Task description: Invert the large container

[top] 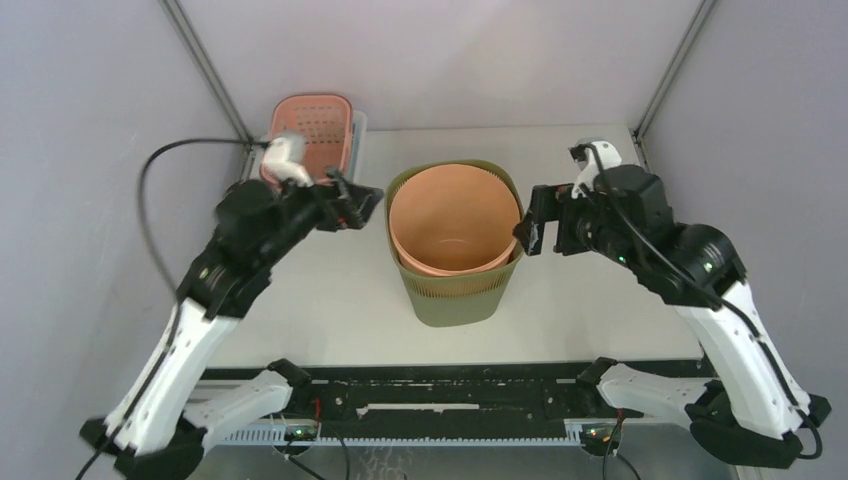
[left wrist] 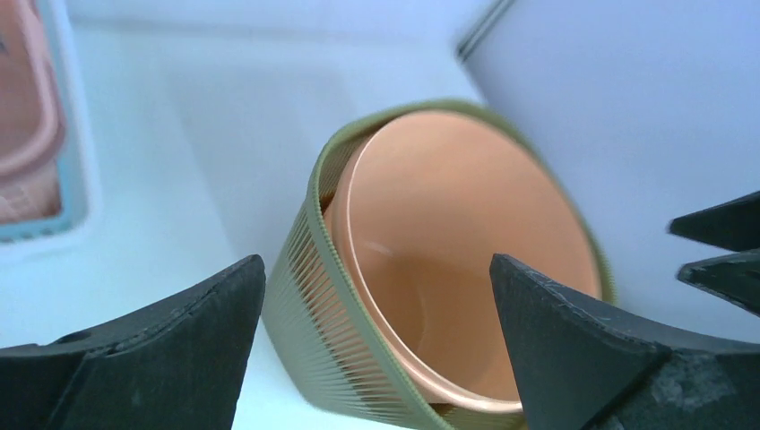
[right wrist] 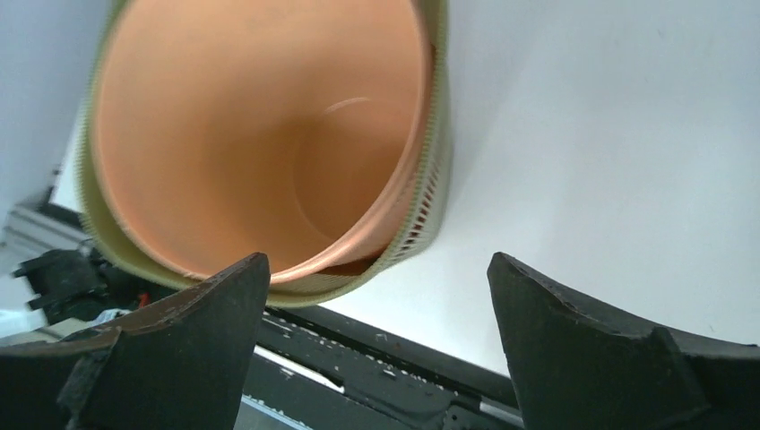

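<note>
The large olive-green ribbed container [top: 455, 300] stands upright at the table's middle, with a peach-orange pot [top: 455, 215] nested inside it. My left gripper [top: 360, 205] is open and empty, just left of the green rim. My right gripper [top: 533, 225] is open and empty, just right of the rim. In the left wrist view the left gripper [left wrist: 376, 269] frames the green wall [left wrist: 314, 305] and the pot [left wrist: 448, 251]. In the right wrist view the right gripper [right wrist: 376, 260] hangs above the table beside the green container [right wrist: 421, 206] and the pot [right wrist: 251, 134].
A pink perforated basket [top: 315, 125] in a pale tray sits at the back left, also in the left wrist view [left wrist: 27, 134]. A black rail [top: 440, 400] runs along the near table edge. Grey walls enclose the table on three sides.
</note>
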Action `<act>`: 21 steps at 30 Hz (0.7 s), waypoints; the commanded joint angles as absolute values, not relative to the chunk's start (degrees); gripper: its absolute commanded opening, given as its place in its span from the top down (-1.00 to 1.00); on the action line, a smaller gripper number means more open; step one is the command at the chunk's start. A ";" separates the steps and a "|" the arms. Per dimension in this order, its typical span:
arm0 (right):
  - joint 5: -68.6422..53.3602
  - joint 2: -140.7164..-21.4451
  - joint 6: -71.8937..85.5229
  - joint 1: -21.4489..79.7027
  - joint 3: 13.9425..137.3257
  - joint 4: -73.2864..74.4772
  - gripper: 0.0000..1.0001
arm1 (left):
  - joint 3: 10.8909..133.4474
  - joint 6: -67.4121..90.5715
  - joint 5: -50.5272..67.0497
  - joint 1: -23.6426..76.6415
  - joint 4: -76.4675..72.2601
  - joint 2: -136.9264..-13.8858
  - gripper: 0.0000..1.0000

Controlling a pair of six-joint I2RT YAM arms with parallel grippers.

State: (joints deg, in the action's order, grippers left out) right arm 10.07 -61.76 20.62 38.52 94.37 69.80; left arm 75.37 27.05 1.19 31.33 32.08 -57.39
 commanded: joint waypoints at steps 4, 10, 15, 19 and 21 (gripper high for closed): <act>-1.25 -61.03 14.15 43.37 96.77 58.82 -1.00 | 60.13 37.16 -11.96 28.77 15.92 -36.80 -0.99; 1.67 -72.96 9.21 52.96 106.17 60.35 -0.33 | 66.28 33.83 -17.24 28.39 31.34 -42.14 -0.99; 6.64 -85.29 5.02 59.52 114.49 63.77 -0.05 | 66.00 32.65 -20.13 28.39 35.45 -43.07 -1.00; 7.74 -91.12 3.24 63.15 117.77 64.56 0.06 | 66.23 31.97 -20.90 28.38 37.51 -44.05 -1.00; 8.82 -93.14 3.07 64.42 118.62 64.87 0.07 | 66.12 31.66 -20.60 28.39 37.71 -44.27 -0.99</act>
